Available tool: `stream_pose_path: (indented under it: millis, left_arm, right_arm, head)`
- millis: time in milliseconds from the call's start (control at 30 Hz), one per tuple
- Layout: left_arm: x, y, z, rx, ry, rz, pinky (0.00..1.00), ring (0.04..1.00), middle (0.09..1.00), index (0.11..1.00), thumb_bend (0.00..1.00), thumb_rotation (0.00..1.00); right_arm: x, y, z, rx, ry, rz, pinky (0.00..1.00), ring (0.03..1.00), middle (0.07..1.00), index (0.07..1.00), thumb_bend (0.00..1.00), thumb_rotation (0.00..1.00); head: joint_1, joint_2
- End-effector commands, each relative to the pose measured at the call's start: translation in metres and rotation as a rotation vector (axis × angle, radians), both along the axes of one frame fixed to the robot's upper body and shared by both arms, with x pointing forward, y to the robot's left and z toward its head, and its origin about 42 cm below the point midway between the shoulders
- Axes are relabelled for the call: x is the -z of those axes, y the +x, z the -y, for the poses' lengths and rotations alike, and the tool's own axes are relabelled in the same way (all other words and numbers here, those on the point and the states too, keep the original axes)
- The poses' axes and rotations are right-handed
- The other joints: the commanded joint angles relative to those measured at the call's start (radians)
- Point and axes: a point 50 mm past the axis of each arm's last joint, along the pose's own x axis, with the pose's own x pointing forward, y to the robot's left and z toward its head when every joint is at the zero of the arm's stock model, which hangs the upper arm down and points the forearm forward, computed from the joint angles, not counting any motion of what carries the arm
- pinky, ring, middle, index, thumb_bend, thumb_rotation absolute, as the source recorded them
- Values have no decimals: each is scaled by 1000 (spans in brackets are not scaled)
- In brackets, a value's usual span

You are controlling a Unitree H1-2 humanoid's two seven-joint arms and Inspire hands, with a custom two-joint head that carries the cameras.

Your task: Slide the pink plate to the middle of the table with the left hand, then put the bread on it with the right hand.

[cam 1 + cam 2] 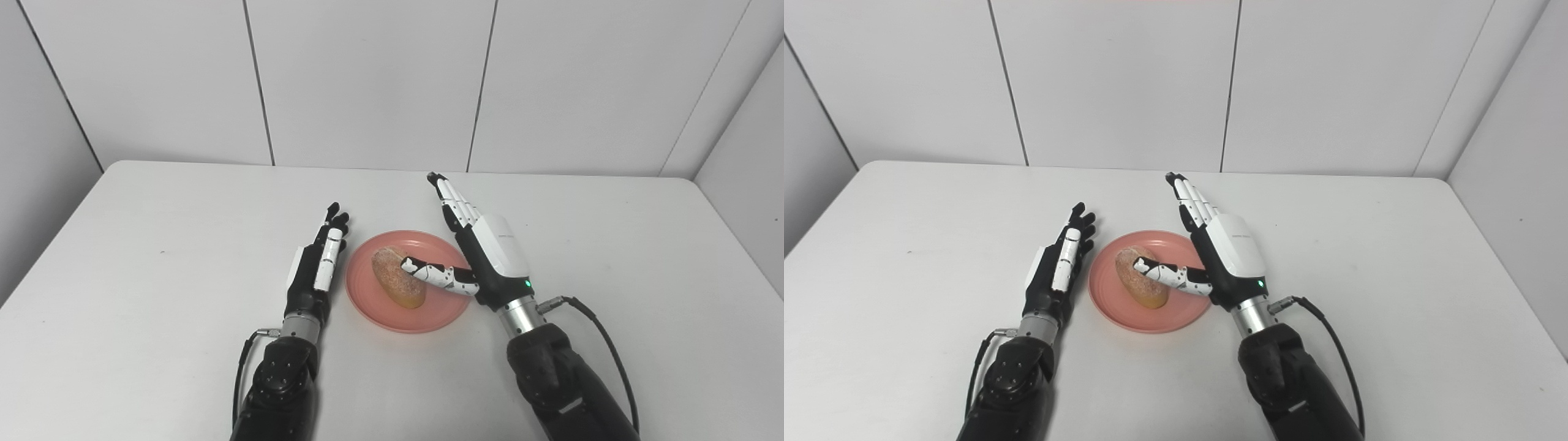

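Round, shallow pink plate (pixel 392 315) lying near the middle of the white bench (pixel 153 257), so the sliding part looks finished. Oblong, sugar-dusted brown bread roll (pixel 398 277) resting on the plate's left half, lengthwise toward the near rim, which suggests a fresh set-down.

Right hand (pixel 487 257) standing on edge at the plate's right rim, fingers (pixel 454 202) straight and pressed together, pointing away toward the wall, clamped on nothing. Thumb stretched sideways over the plate with its tip touching the roll (or so close that no gap shows), probably the last contact of a release rather than a grip.

Left hand (pixel 315 269) parked just beside the plate's left rim, on edge too, fingers (pixel 335 222) straight and together, empty; likely waiting clear of the plate to leave room.
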Motion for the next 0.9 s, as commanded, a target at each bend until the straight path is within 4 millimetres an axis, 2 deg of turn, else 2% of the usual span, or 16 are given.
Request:
stream_pose_path:
  millis: [0, 67, 133, 433, 567, 867]
  left_arm:
    - [-20, 8, -1, -3, -6, 66, 966, 965, 956, 951, 543, 1000]
    - [-20, 7, -1, 8, -7, 65, 968, 969, 960, 954, 546, 1000]
    - [-20, 7, 0, 15, -5, 64, 971, 974, 963, 959, 552, 1000]
    - [-21, 5, -1, 36, -10, 66, 983, 981, 970, 965, 553, 1000]
    - [-22, 4, -3, 42, -10, 65, 995, 986, 974, 970, 552, 1000]
    - [-22, 3, -4, 48, -19, 58, 999, 989, 975, 970, 550, 1000]
  right_arm:
    - [-13, 0, 0, -8, 117, -30, 945, 996, 1000, 1000, 576, 980]
    - [-10, -2, 1, -25, 220, -93, 982, 1000, 1000, 1000, 529, 994]
    - [-8, -3, 2, -33, 287, -140, 997, 1000, 1000, 1000, 532, 999]
    - [2, 4, 6, -15, 553, -273, 1000, 1000, 1000, 1000, 635, 1000]
    - [9, 4, 4, 13, 616, -300, 1000, 1000, 1000, 1000, 693, 1000]
    - [16, 3, 3, 28, 707, -379, 1000, 1000, 1000, 1000, 723, 1000]
  head:
    - [-2, 1]
    - [-5, 0]
    - [-7, 0]
    - [-17, 3]
    - [-23, 4]
    - [-30, 7]
